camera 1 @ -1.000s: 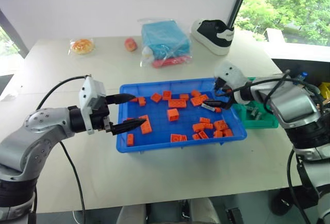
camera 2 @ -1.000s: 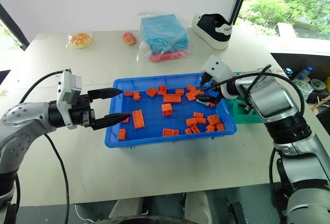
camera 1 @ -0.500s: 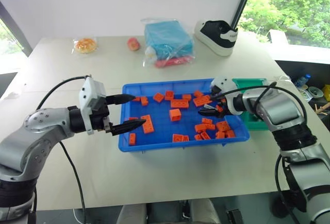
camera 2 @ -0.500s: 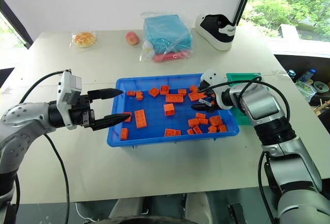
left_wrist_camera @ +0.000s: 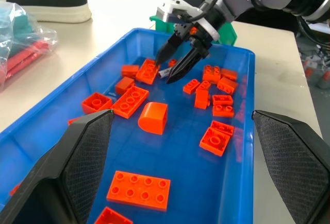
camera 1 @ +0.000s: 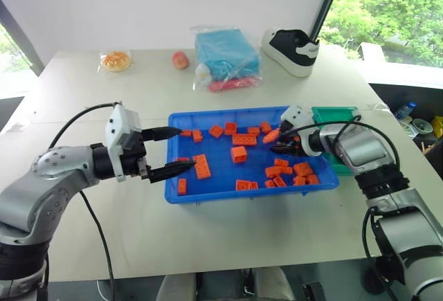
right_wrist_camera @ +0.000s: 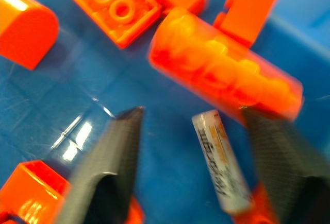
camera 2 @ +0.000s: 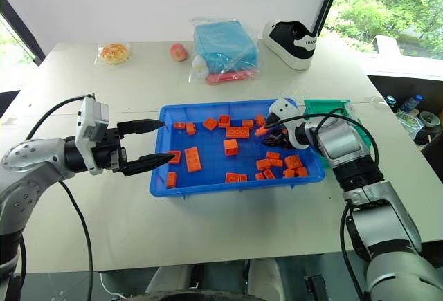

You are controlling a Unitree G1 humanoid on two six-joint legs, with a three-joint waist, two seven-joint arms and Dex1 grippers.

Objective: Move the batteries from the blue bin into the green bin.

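The blue bin (camera 1: 208, 190) stands in the middle of the pale surface (camera 1: 83, 107), toward its right side, with many orange bricks (camera 1: 239, 153) scattered on its floor. The green bin (camera 1: 339, 115) stands just beside the blue bin's right wall, toward the surface's right edge.

The right end effector (left_wrist_camera: 175, 59) is lowered into the right part of the blue bin, among the bricks. In the right wrist view its two fingers (right_wrist_camera: 111, 147) stand apart on both sides of one battery (right_wrist_camera: 221, 167), which lies flat on the blue floor between them; they are not pressed on it, so nothing is gripped. A long orange brick (right_wrist_camera: 227, 80) lies just beside the battery. I cannot make out other batteries.

The left end effector (camera 1: 166, 152) hangs at the blue bin's left wall, fingers spread wide and holding nothing.

Along the far edge of the surface lie a black and white shoe (camera 1: 291, 41), a clear bag with blue cloth (camera 1: 225, 55), a small red fruit (camera 1: 180, 59) and a wrapped bun (camera 1: 114, 60)
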